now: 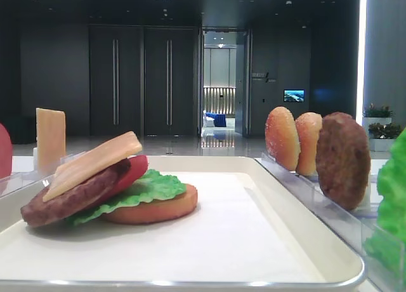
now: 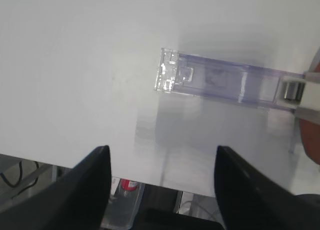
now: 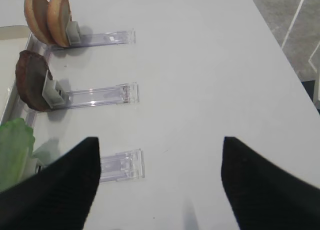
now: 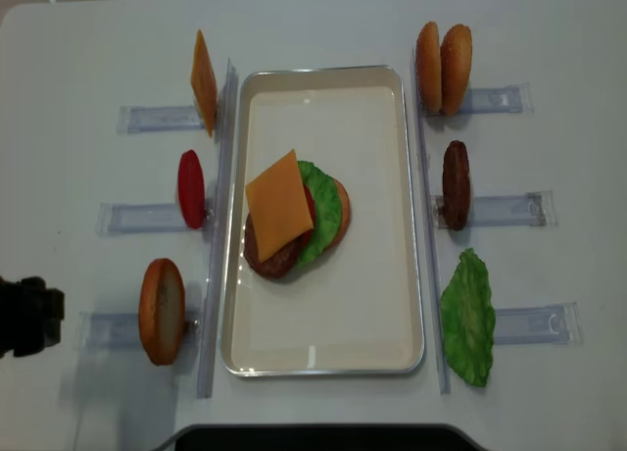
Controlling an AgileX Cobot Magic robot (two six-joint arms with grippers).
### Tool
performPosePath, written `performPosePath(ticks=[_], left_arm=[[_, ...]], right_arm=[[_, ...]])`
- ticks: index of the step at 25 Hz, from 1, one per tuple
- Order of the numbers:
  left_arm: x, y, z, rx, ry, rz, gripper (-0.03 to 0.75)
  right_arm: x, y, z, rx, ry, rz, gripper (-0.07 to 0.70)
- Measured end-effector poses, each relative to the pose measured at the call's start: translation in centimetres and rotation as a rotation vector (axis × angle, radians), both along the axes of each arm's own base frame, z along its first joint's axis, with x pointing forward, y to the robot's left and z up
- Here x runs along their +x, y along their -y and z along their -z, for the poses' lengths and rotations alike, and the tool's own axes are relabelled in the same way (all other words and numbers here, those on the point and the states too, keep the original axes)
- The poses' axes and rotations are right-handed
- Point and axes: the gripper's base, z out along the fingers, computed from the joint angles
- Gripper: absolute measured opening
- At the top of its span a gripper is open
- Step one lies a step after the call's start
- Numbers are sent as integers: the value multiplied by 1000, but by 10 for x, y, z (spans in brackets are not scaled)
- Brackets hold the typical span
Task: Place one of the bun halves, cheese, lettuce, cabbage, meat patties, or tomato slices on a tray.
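Leaning was the main risk: the stack on the tray (image 4: 323, 358) sat crooked, with the cheese (image 4: 278, 198) tilted on the patty (image 4: 269, 257), over a tomato slice and lettuce (image 4: 325, 208) on a flat bun base. Any nudge from a next piece would likely slide the cheese off or shift the stack toward the rim.

Left side, far to near: one clear rack held a spare cheese slice (image 4: 204, 81) upright, the next a tomato slice (image 4: 191, 188), the nearest a bun half (image 4: 162, 310) on edge. The left pincer (image 2: 160, 190) sat low near the counter edge, beside that rack's outer end, fingers wide apart, nothing between them. A reach for the bun from there could clip the rack (image 2: 220, 82) and knock the piece flat.

Centre: the tray held only the half-built burger, with bare space toward its near end.

Right side: racks held two bun halves (image 4: 442, 67) together, a meat patty (image 4: 456, 184), and a loose lettuce leaf (image 4: 468, 317). The right pincer (image 3: 160, 190) hovered over bare counter (image 3: 210, 65) just beside the lettuce rack, fingers spread, holding nothing. That floppy leaf would probably snag or drag its rack if grabbed off-centre.
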Motion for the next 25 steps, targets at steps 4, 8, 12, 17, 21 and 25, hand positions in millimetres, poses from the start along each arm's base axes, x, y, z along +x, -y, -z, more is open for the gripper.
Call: performPosePath(ticks=[4,8,12,17,21,25], left_arm=[[-25,3,-10,13,147,0,492],[-48,8,-17,4,251,7,486],[-70,12,-23,28,356,46,483],[-99,16,-31,77,553,98,482],[-123,20,-32,105,702,123,482],[-129,22,-31,107,730,139,482]], right_arm=[[0,0,0,0,0,0,485],[0,0,0,0,0,0,485],[0,0,0,0,0,0,485],[0,0,0,0,0,0,483],[0,0,0,0,0,0,484],[0,0,0,0,0,0,484]])
